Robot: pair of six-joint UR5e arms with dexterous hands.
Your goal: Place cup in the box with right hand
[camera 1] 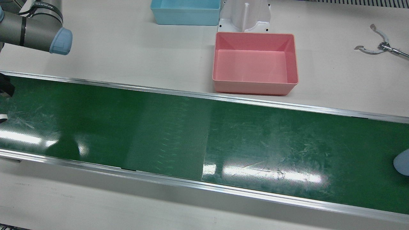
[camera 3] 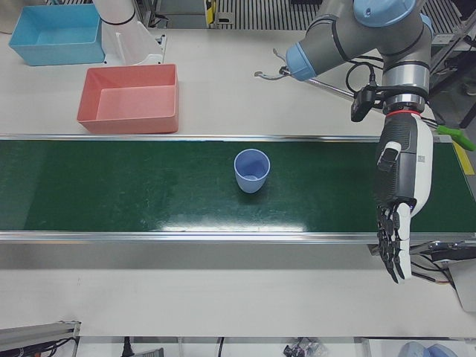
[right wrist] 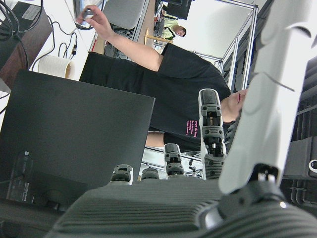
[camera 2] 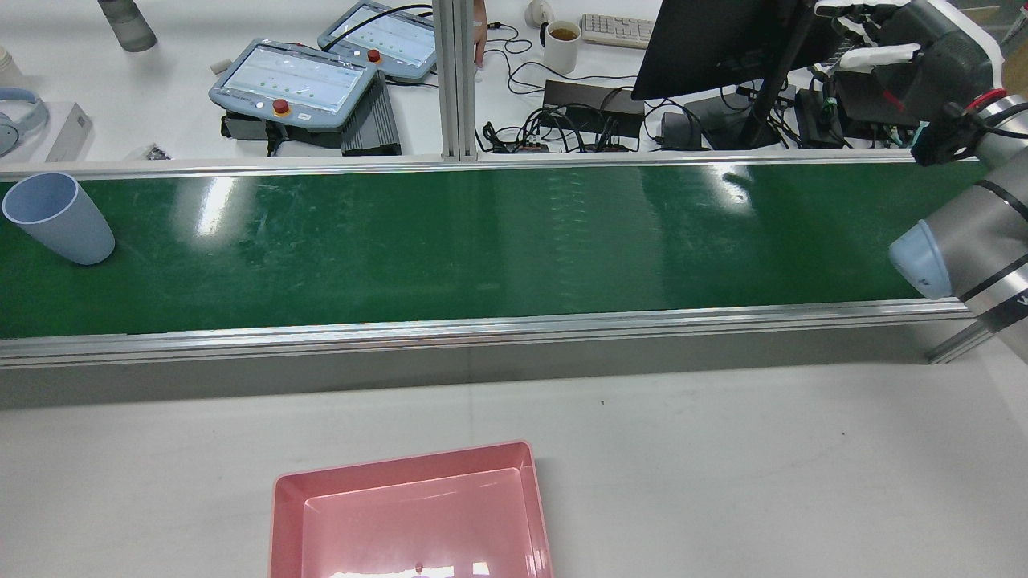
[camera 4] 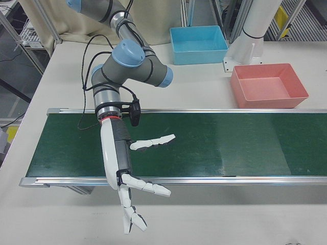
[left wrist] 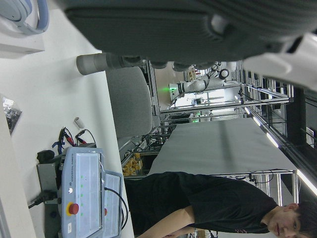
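The table (camera 1: 127, 48) carries a long green belt (camera 1: 204, 134) edged with metal rails; both arms reach over it from the far side. The right arm (camera 4: 127, 66) hangs over the belt's end in the right-front view, and the left arm (camera 3: 372, 30) hangs over the opposite end in the left-front view.

The pink box (camera 3: 130, 97) sits on the table beyond the belt's far rail, well apart from both hands and between them along the belt's length; it holds nothing. A blue box (camera 4: 199, 44) stands farther back, on the right hand's side of the pink one, beside a white pedestal (camera 1: 246, 16).

The right hand (camera 4: 135, 176) points roughly level past the belt's near rail, fingers (camera 4: 153, 142) spread wide and apart, grasping nothing. The left hand (camera 3: 398, 216) also points nearly level over the near rail, fingers (camera 3: 390, 253) extended and loosely together, holding nothing.

The cup (camera 3: 251, 170), pale blue, stands upright on the belt with its mouth up, on the left arm's half, well apart from the left hand and far along the belt from the right hand. In the rear view the cup (camera 2: 56, 217) lies at the left edge, and the pink box lies nearer the camera than the belt. A pair of metal tongs (camera 1: 381, 44) rests on the table behind the left arm's side.
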